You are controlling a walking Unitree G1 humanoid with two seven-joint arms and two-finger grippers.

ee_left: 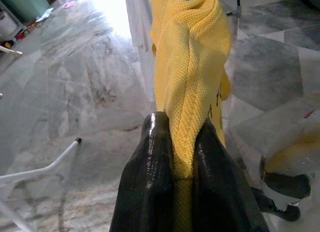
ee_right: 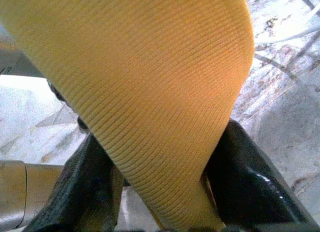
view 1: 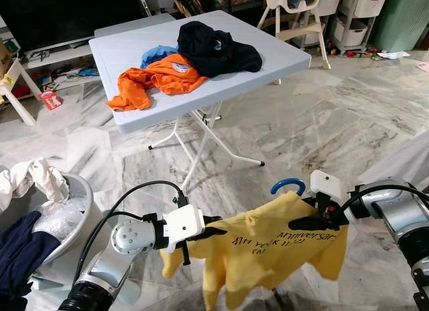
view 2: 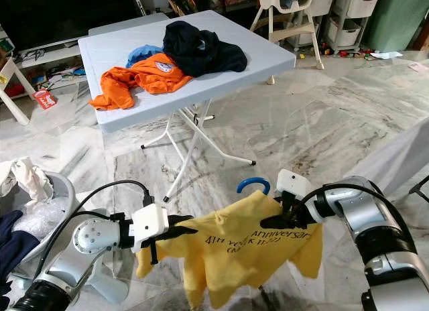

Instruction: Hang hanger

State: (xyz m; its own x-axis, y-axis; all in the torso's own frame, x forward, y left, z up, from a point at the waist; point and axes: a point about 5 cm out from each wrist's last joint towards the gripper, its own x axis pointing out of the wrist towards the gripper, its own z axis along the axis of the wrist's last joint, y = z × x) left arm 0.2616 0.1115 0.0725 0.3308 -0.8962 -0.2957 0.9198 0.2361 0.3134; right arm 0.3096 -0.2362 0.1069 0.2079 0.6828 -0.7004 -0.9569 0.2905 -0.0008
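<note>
Left eye view, lower centre: our left gripper (view 1: pixel 218 228) pinches the yellow shirt (view 1: pixel 268 254), clenched on cloth; our right gripper's fingers stand apart, the shirt loose between them. It is light and limp; we judge the blue hanger hook (view 1: pixel 287 185) the firm hold.

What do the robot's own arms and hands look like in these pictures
Both arms are silver metal with rounded joint housings and dark sections toward the body. Each wrist carries a white boxy module, with a black cable looping from it back along the arm. The left hand and right hand each end in two long, glossy black fingers.
</note>
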